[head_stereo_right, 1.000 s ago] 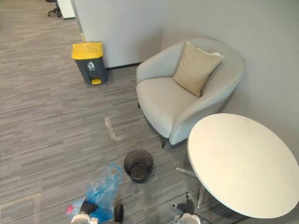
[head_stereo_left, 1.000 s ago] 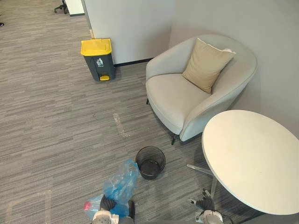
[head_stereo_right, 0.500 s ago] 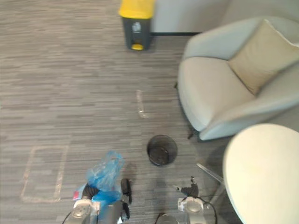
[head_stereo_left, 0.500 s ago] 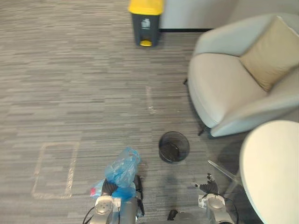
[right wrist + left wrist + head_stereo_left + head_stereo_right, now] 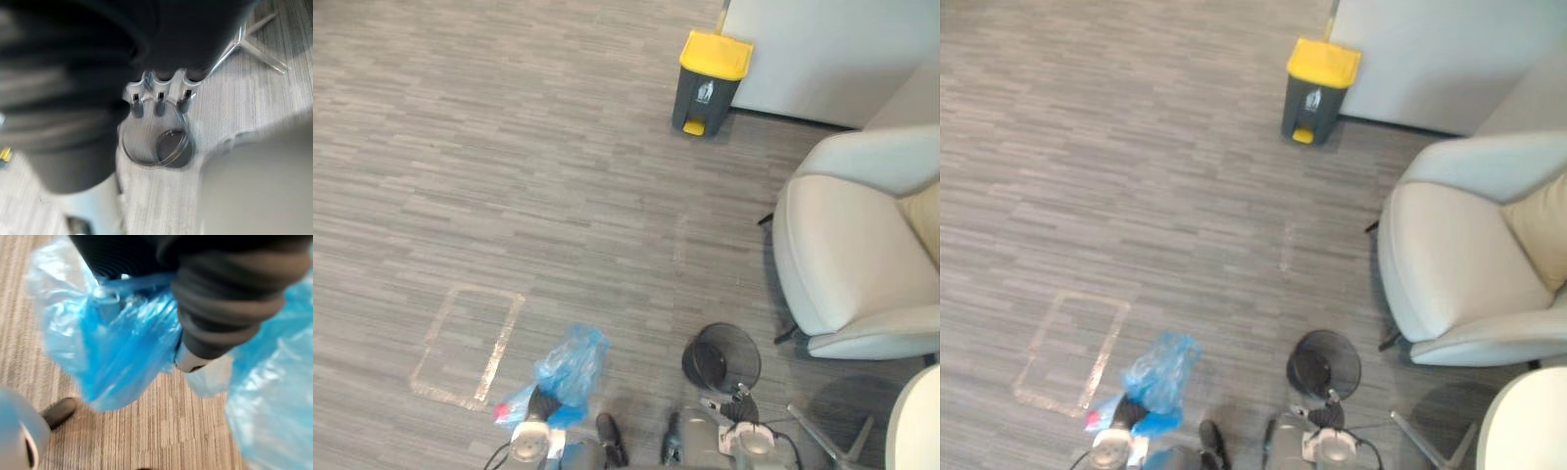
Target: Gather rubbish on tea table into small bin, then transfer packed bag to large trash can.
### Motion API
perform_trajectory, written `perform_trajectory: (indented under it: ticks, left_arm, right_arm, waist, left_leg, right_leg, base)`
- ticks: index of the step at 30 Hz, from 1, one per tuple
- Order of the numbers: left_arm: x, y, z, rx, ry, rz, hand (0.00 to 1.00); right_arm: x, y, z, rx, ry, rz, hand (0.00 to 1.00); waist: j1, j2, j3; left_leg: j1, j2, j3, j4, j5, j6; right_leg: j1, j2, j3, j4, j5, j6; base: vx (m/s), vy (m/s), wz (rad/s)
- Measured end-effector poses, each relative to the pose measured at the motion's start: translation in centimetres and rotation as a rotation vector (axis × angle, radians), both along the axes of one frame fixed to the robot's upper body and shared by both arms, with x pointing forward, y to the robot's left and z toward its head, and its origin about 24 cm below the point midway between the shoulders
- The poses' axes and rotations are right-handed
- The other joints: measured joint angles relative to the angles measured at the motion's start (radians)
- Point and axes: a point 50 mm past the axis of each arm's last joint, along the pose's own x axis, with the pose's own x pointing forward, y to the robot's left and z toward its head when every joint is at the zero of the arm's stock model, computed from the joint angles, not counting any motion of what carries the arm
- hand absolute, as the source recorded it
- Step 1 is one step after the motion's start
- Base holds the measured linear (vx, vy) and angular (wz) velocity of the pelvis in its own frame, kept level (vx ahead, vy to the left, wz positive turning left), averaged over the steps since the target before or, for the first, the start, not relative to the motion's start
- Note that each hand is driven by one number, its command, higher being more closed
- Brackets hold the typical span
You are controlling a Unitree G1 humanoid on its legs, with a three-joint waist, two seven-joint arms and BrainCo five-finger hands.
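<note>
Left robot hand point(image 5: 540, 406): low at the near left, fingers curled tight round the gathered neck of the bag point(image 5: 570, 364). Held by the neck so that the mouth stays closed and the load hangs below the grip.

Bag: blue, thin plastic, bunched and crumpled, clear of the floor point(image 5: 509, 196). Something red shows through its lower end. It hangs just right of a taped rectangle point(image 5: 465, 343) on the floor. This is the task's thing, packed and in carriage.

Trash can point(image 5: 710, 83): grey body, yellow lid shut, pedal at the foot. Stands far ahead against the wall, well apart from the bag. Judged the destination, with the walk to it not yet made and the lid yet to be opened.

Small bin point(image 5: 722, 357): black mesh, upright on the floor near the robot, no liner in it.

Right robot hand point(image 5: 159, 95): fingers straight and relaxed, holding nothing, hanging just above the small bin. Judged free for the lid, should the pedal not serve.

Armchair point(image 5: 852, 255): pale, rounded, at the right, beside the small bin.

Cushion point(image 5: 1542, 230): tan, propped against the chair back.

Table point(image 5: 918, 421): round and white, its edge at the near right corner.
</note>
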Motion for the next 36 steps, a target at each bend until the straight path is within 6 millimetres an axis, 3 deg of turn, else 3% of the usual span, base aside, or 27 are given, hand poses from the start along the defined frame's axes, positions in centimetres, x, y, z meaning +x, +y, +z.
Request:
perform_trajectory:
  ticks: [2, 5, 6, 7, 8, 9, 10, 12, 15, 17, 18, 19, 20, 21, 22, 23, 24, 25, 27, 30, 32, 33, 34, 35, 36]
  left_arm:
    - [0.2, -0.5, 0.0, 0.003, -0.003, -0.026, 1.0]
    - [-0.2, -0.5, -0.2, 0.009, 0.009, -0.031, 1.0]
    - [-0.5, -0.6, -0.3, 0.009, 0.016, -0.032, 1.0]
    - [-0.6, -0.5, -0.3, 0.01, 0.019, -0.022, 1.0]
    - [-0.4, -0.7, 0.0, -0.001, -0.001, -0.017, 1.0]
    - [-0.5, -1.0, 0.1, -0.014, -0.014, -0.003, 1.0]
    - [-0.9, -1.1, 0.3, -0.029, -0.029, 0.02, 1.0]
    - [-0.6, -1.9, 0.6, -0.061, -0.051, 0.033, 1.0]
    - [0.1, -2.4, 1.2, -0.085, -0.093, 0.039, 1.0]
    - [0.6, -2.6, 1.4, -0.091, -0.107, 0.039, 1.0]
    - [0.8, -2.9, 1.4, -0.102, -0.112, 0.045, 1.0]
    - [0.8, -3.1, 1.4, -0.106, -0.113, 0.043, 1.0]
    - [0.2, -3.3, 1.1, -0.11, -0.096, 0.044, 1.0]
    - [-0.1, -3.2, 0.9, -0.109, -0.085, 0.044, 1.0]
    - [0.3, -2.5, 0.8, -0.087, -0.075, 0.052, 1.0]
    - [0.5, -2.3, 1.0, -0.081, -0.084, 0.044, 1.0]
    - [0.5, -2.3, 1.0, -0.081, -0.086, 0.042, 1.0]
    - [0.7, -2.6, 1.1, -0.082, -0.091, 0.024, 1.0]
    - [0.9, -2.6, 1.1, -0.083, -0.089, 0.025, 1.0]
    - [1.0, -2.0, 0.8, -0.068, -0.069, 0.026, 1.0]
    - [1.1, -1.4, 0.6, -0.053, -0.055, 0.021, 1.0]
    - [1.1, -0.9, 0.5, -0.033, -0.045, 0.013, 1.0]
    - [1.0, -0.7, 0.5, -0.025, -0.041, 0.01, 1.0]
    - [0.7, -0.8, 0.1, -0.027, -0.015, 0.012, 1.0]
    - [0.7, -1.0, 0.1, -0.033, -0.017, 0.01, 1.0]
  right_arm:
    - [-0.4, -0.4, 0.1, 0.004, -0.012, -0.031, 0.0]
    - [-0.9, -0.9, 0.1, -0.005, -0.013, -0.038, 0.0]
    - [-1.0, -1.0, 0.2, -0.005, -0.016, -0.041, 0.0]
    - [-0.6, -1.0, 0.4, -0.007, -0.026, -0.033, 0.0]
    - [-0.4, -1.3, 0.6, -0.021, -0.038, -0.021, 0.0]
    - [-0.2, -1.3, 0.9, -0.024, -0.05, -0.013, 0.0]
    - [-0.1, -1.1, 1.0, -0.024, -0.059, -0.006, 0.0]
    - [0.0, -0.9, 1.1, -0.023, -0.059, 0.001, 0.0]
    - [0.6, -0.3, 1.7, -0.01, -0.103, 0.0, 0.0]
    - [1.4, 0.1, 2.0, -0.001, -0.128, 0.001, 0.0]
    - [1.4, -0.1, 1.9, -0.005, -0.118, -0.01, 0.0]
    - [1.4, -0.3, 1.7, -0.007, -0.104, -0.015, 0.0]
    - [1.0, -0.7, 1.4, -0.016, -0.083, -0.021, 0.0]
    - [0.9, -0.4, 1.1, -0.007, -0.068, -0.021, 0.0]
    - [0.8, 0.8, 0.8, 0.028, -0.053, -0.018, 0.0]
    - [0.5, 1.5, 0.7, 0.045, -0.047, -0.019, 0.0]
    - [0.6, 1.6, 0.7, 0.047, -0.046, -0.016, 0.0]
    - [0.4, 2.0, 0.5, 0.037, -0.036, 0.014, 0.0]
    - [0.3, 2.4, 0.5, 0.034, -0.029, 0.042, 0.0]
    - [0.2, 2.4, 0.1, 0.034, -0.005, 0.053, 0.0]
    - [0.7, 2.3, 0.1, 0.027, -0.006, 0.063, 0.0]
    - [0.5, 2.1, 0.0, 0.024, 0.0, 0.061, 0.0]
    - [0.1, 2.0, -0.2, 0.024, 0.011, 0.059, 0.0]
    - [-0.4, 1.1, -0.3, 0.002, 0.031, 0.054, 0.0]
    - [-0.5, 0.4, -0.3, -0.013, 0.033, 0.045, 0.0]
  waist:
    - [-0.026, 0.003, 0.0]
    - [-0.029, 0.002, -0.002]
    - [-0.029, 0.0, -0.009]
    - [-0.027, 0.013, -0.001]
    - [-0.027, 0.036, 0.011]
    - [-0.016, 0.056, 0.022]
    - [0.014, 0.06, 0.024]
    - [0.035, 0.055, 0.026]
    - [0.06, 0.053, 0.025]
    - [0.079, 0.043, 0.025]
    - [0.087, 0.04, 0.024]
    - [0.095, 0.045, 0.017]
    - [0.107, 0.067, -0.003]
    - [0.111, 0.049, -0.008]
    - [0.111, 0.0, -0.025]
    - [0.114, -0.014, -0.034]
    - [0.116, -0.014, -0.033]
    - [0.113, 0.002, -0.027]
    - [0.102, 0.006, -0.028]
    - [0.084, 0.019, -0.019]
    - [0.082, 0.021, -0.016]
    - [0.075, 0.002, -0.021]
    - [0.069, -0.014, -0.027]
    - [0.056, 0.001, -0.034]
    - [0.052, 0.022, -0.044]
  left_leg:
    - [0.034, -0.008, -0.07, 0.0, -0.032, -0.033]
    - [0.066, -0.008, -0.126, 0.055, -0.102, -0.066]
    - [0.078, 0.005, -0.129, 0.116, -0.134, -0.096]
    - [0.054, 0.04, -0.115, 0.223, -0.152, -0.117]
    - [-0.033, 0.108, -0.075, 0.479, -0.134, -0.127]
    - [-0.085, 0.165, -0.057, 0.653, -0.072, -0.116]
    - [-0.139, 0.216, -0.059, 0.806, -0.08, -0.098]
    - [-0.189, 0.23, -0.063, 0.842, -0.116, -0.092]
    - [-0.27, 0.223, -0.089, 0.747, -0.135, -0.081]
    - [-0.346, 0.154, -0.182, 0.578, -0.125, -0.088]
    - [-0.381, 0.102, -0.271, 0.401, -0.062, -0.111]
    - [-0.375, 0.083, -0.322, 0.259, 0.023, -0.121]
    - [-0.373, 0.097, -0.379, 0.116, 0.225, -0.132]
    - [-0.378, 0.095, -0.363, 0.163, 0.24, -0.108]
    - [-0.382, 0.074, -0.307, 0.24, 0.17, -0.083]
    - [-0.357, 0.077, -0.264, 0.279, 0.106, -0.066]
    - [-0.34, 0.079, -0.25, 0.287, 0.089, -0.06]
    - [-0.177, 0.089, -0.193, 0.261, 0.007, -0.043]
    - [-0.076, 0.089, -0.17, 0.193, -0.003, -0.038]
    - [0.039, 0.112, -0.14, 0.103, -0.011, -0.04]
    - [0.104, 0.129, -0.118, 0.042, -0.023, -0.06]
    - [0.138, 0.114, -0.12, 0.023, -0.037, -0.083]
    - [0.153, 0.1, -0.126, 0.021, -0.045, -0.096]
    - [0.18, 0.112, -0.149, 0.023, -0.062, -0.114]
    - [0.173, 0.129, -0.158, 0.047, -0.061, -0.116]
  right_leg:
    - [-0.023, 0.036, 0.051, -0.169, 0.12, -0.001]
    - [-0.038, 0.026, 0.071, -0.087, 0.141, -0.04]
    - [-0.027, 0.029, 0.077, -0.06, 0.152, -0.064]
    - [-0.002, 0.037, 0.06, -0.046, 0.127, -0.085]
    - [0.058, 0.065, 0.046, -0.076, 0.097, -0.1]
    - [0.113, 0.092, 0.051, -0.106, 0.083, -0.11]
    - [0.181, 0.111, 0.093, -0.139, 0.06, -0.128]
    - [0.274, 0.113, 0.144, -0.187, 0.033, -0.129]
    - [0.387, 0.105, 0.23, -0.259, 0.023, -0.129]
    - [0.451, 0.078, 0.289, -0.295, 0.02, -0.129]
    - [0.478, 0.058, 0.324, -0.303, 0.018, -0.125]
    - [0.491, 0.056, 0.351, -0.301, 0.009, -0.107]
    - [0.515, 0.065, 0.389, -0.294, -0.025, -0.045]
    - [0.524, 0.049, 0.411, -0.279, -0.045, -0.009]
    - [0.49, 0.001, 0.421, -0.196, -0.049, 0.043]
    - [0.446, -0.014, 0.417, -0.079, -0.013, 0.104]
    - [0.431, -0.017, 0.414, -0.028, 0.004, 0.132]
    - [0.281, -0.032, 0.332, 0.332, -0.008, 0.191]
    - [0.209, -0.046, 0.205, 0.374, -0.046, 0.109]
    - [0.107, -0.042, 0.054, 0.252, -0.071, 0.058]
    - [0.066, -0.019, -0.029, 0.033, -0.011, 0.038]
    - [0.065, -0.007, -0.032, -0.12, 0.086, 0.01]
    - [0.067, -0.007, -0.016, -0.168, 0.139, -0.008]
    - [0.074, 0.002, -0.009, -0.132, 0.179, -0.064]
    - [0.076, 0.008, -0.017, -0.124, 0.154, -0.068]
  base:
    - [0.42, -0.064, 0.98]
    - [0.48, -0.135, 0.75]
    - [0.64, -0.188, 0.55]
    - [0.78, -0.232, 0.47]
    - [0.66, -0.184, 0.1]
    - [0.79, -0.152, -0.46]
    - [0.68, -0.08, -0.67]
    - [0.67, -0.057, -0.68]
    - [0.63, 0.053, -0.83]
    - [0.57, 0.186, -0.95]
    - [0.59, 0.283, -0.86]
    - [0.74, 0.384, -1.17]
    - [0.62, 0.356, -1.07]
    - [0.58, 0.322, -1.05]
    - [0.51, 0.261, -0.9]
    - [0.51, 0.232, -0.8]
    - [0.75, 0.365, -1.42]
    - [0.68, 0.343, -1.18]
    - [0.55, 0.22, -0.66]
    - [0.39, -0.008, -0.26]
    - [0.31, -0.065, -0.24]
    - [0.3, -0.082, 0.01]
    - [0.51, -0.168, 0.23]
    - [0.45, -0.151, 0.25]
    - [0.54, -0.219, 0.19]
